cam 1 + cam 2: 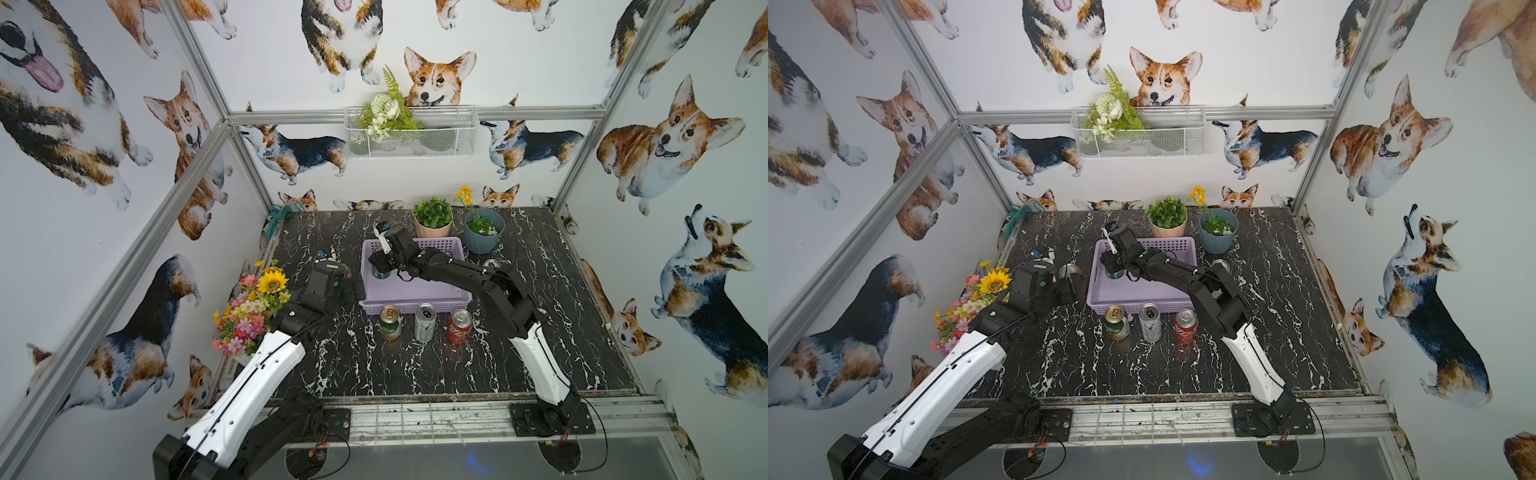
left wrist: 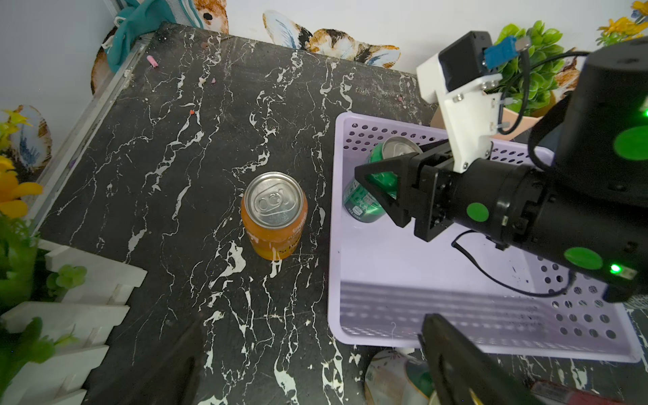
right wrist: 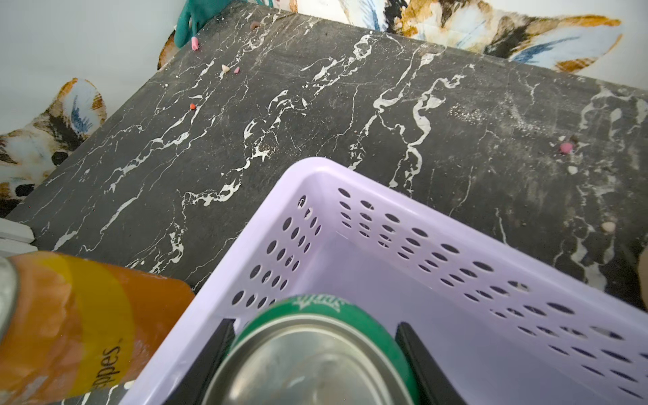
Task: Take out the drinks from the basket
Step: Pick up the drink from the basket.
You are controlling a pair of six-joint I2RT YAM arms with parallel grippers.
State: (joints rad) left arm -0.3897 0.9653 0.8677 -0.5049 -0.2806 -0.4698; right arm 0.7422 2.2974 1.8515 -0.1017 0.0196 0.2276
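Observation:
The lavender basket (image 1: 415, 305) (image 1: 1142, 305) sits mid-table, and a green can (image 1: 381, 274) (image 2: 371, 189) stands in its far left corner. My right gripper (image 1: 379, 266) (image 3: 315, 336) is shut on that can (image 3: 315, 350), a black finger (image 3: 217, 350) pressed to each side of it. An orange can (image 2: 274, 215) (image 1: 1069, 270) stands on the table just left of the basket. Over the table by the basket's left front corner, my left gripper (image 1: 1073, 289) (image 2: 315, 368) is open and holds nothing. In front of the basket stand a green-and-gold can (image 1: 390, 323), a silver can (image 1: 425, 322) and a red can (image 1: 459, 326). Another silver can (image 1: 492, 263) stands to the basket's right.
Behind the basket are a pink pot with a green plant (image 1: 432, 218) and a blue pot with yellow flowers (image 1: 484, 232). A flower bouquet (image 1: 253, 307) behind a white fence (image 2: 70, 280) fills the left edge. A white wire basket (image 1: 411, 133) hangs on the back wall.

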